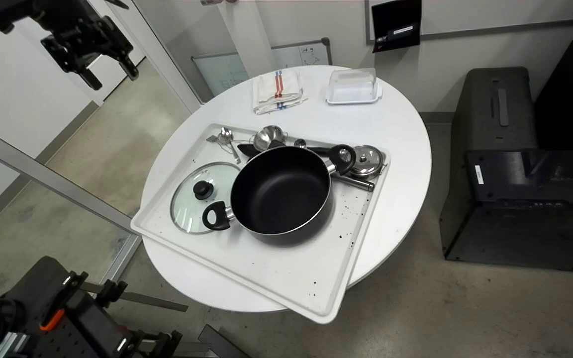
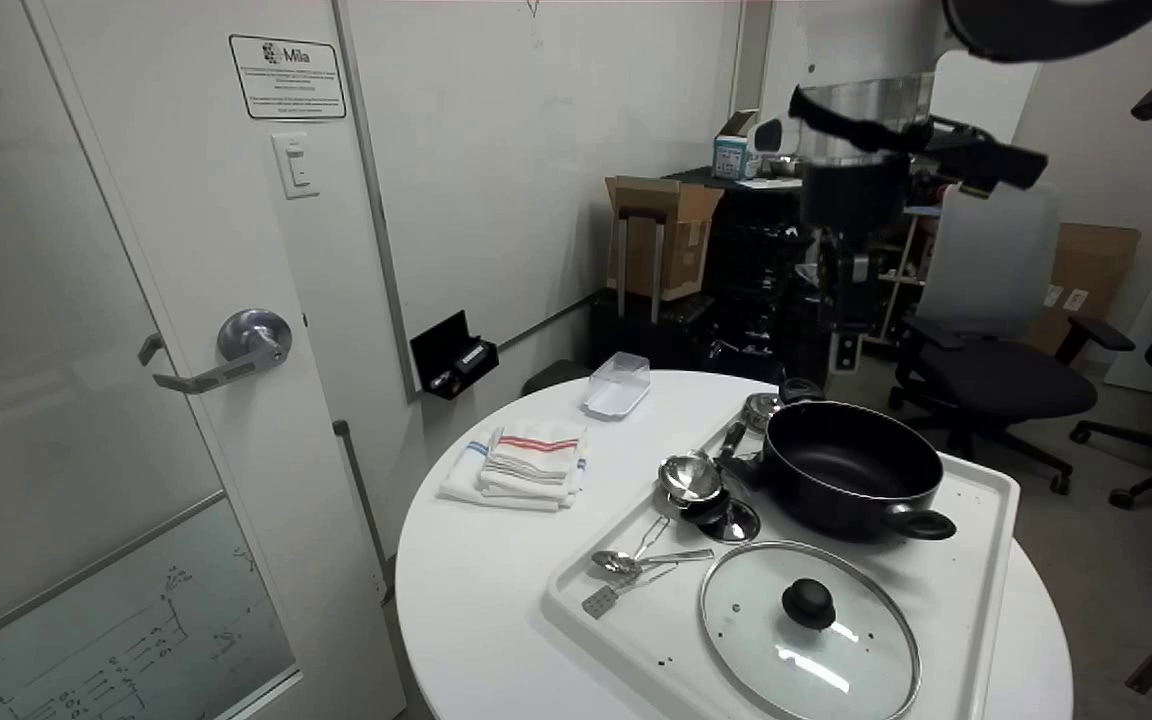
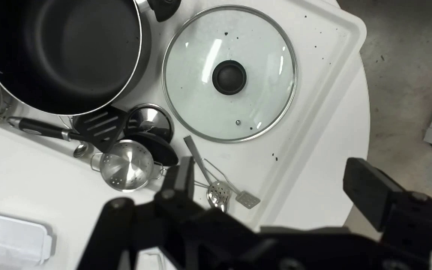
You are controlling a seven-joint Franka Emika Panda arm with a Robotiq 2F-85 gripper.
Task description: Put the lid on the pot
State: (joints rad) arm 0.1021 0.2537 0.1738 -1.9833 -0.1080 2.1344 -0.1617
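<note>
The lid is round clear glass with a metal rim and black knob. It lies flat, knob up, beside the pot. The lid shows in both exterior views [image 1: 203, 190] [image 2: 809, 640] and in the wrist view [image 3: 230, 77]. The black pot stands upright and uncovered, with an empty dark inside and two loop handles. The pot shows in both exterior views [image 1: 281, 191] [image 2: 851, 465] and, cut off, at upper left in the wrist view [image 3: 77, 48]. My gripper [image 3: 270, 170] is open and empty, high above the table; it also shows in both exterior views [image 1: 113, 79] [image 2: 844, 352].
A white tray [image 1: 246, 271] on a round white table [image 1: 401, 124] holds both. Small silver utensils [image 3: 219, 193], a small colander [image 3: 126, 165], a black slotted spatula [image 3: 101, 125] and a small silver lidded pot [image 1: 366, 161] lie along one tray side. Folded towels [image 2: 526, 465] and a plastic dish [image 2: 618, 385] stand beyond.
</note>
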